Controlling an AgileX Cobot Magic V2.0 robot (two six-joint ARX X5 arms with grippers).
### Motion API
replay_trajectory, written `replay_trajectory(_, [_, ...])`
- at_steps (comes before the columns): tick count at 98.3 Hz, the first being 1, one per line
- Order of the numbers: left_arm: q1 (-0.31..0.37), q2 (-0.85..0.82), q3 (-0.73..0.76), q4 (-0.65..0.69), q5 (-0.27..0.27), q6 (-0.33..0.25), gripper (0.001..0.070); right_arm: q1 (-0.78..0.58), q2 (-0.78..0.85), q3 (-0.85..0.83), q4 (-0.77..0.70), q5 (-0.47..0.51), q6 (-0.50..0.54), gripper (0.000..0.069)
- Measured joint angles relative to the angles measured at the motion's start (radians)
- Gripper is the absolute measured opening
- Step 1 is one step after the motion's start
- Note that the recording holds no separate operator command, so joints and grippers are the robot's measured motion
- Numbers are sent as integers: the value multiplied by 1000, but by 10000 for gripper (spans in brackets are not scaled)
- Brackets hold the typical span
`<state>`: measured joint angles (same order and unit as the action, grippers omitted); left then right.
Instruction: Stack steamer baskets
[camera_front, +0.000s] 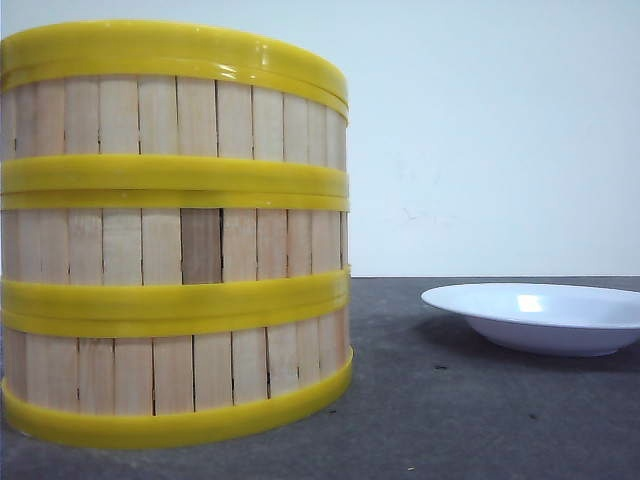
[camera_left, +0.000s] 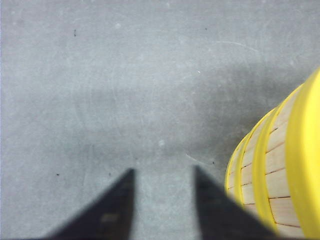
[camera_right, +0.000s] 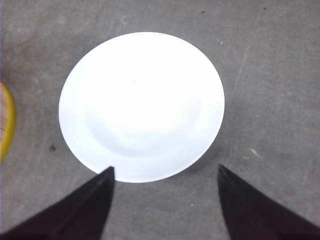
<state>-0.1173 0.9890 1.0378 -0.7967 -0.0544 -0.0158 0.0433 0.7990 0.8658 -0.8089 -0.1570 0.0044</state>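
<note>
Three steamer baskets (camera_front: 175, 230) stand stacked one on another at the left of the front view, pale slats between thick yellow rims. The same stack of steamer baskets (camera_left: 280, 170) shows from above beside my left gripper (camera_left: 164, 172), which is open over bare table with nothing between its fingers. My right gripper (camera_right: 166, 170) is open and empty, high above the table by the near rim of the white plate. A yellow edge of the steamer baskets (camera_right: 6, 122) shows at the side of the right wrist view. Neither gripper appears in the front view.
A white shallow plate (camera_front: 540, 315) lies on the dark grey table (camera_front: 450, 420) to the right of the stack; the plate (camera_right: 141, 105) is empty. A pale wall stands behind.
</note>
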Motion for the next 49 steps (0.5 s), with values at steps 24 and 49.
replay_trajectory(24, [0,0,0,0,0,-3,18,0,0,0,5,0,2,27])
replay_trajectory(49, [0,0,0,4,0,-3,18,0,0,0,6,0,3,19])
